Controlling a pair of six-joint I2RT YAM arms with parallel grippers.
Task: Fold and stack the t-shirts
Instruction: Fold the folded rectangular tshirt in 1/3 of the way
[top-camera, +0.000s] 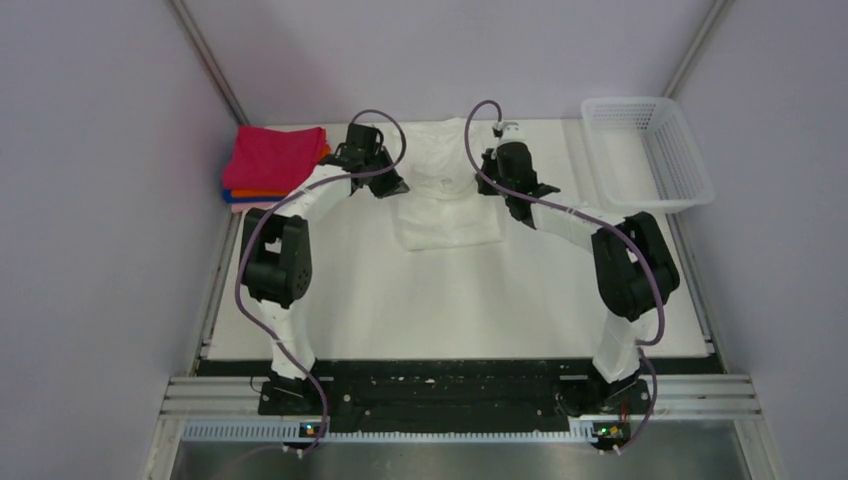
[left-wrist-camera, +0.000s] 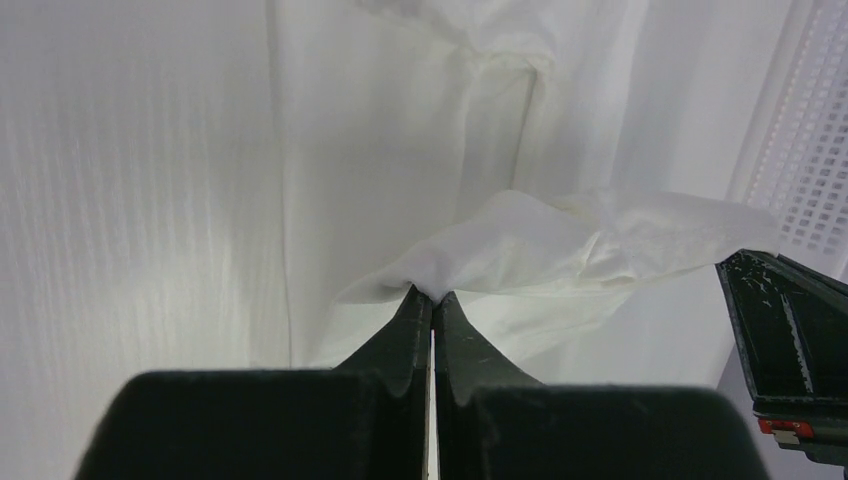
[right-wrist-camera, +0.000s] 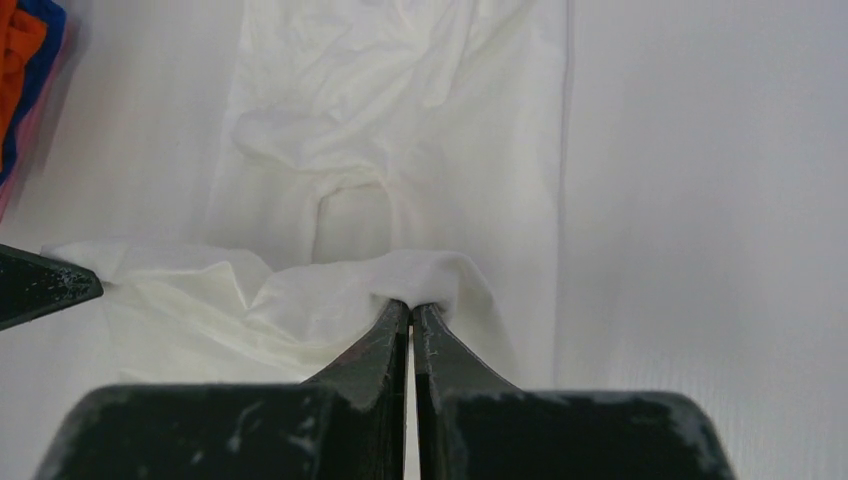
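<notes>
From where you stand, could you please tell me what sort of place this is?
Probably a robot test booth: plain walls box in a white table, the left arm and right arm are bolted to a metal rail, and folded shirts sit stacked.

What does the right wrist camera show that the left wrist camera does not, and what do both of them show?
Only the right wrist view: the stack of folded shirts, orange and blue, in its upper left corner.
Only the left wrist view: the mesh wall of the white basket along its right edge.
Both: the white t-shirt, with a raised fold pinched in that view's own shut gripper, the left gripper or the right gripper, and the other gripper's dark tip at the frame edge.
</notes>
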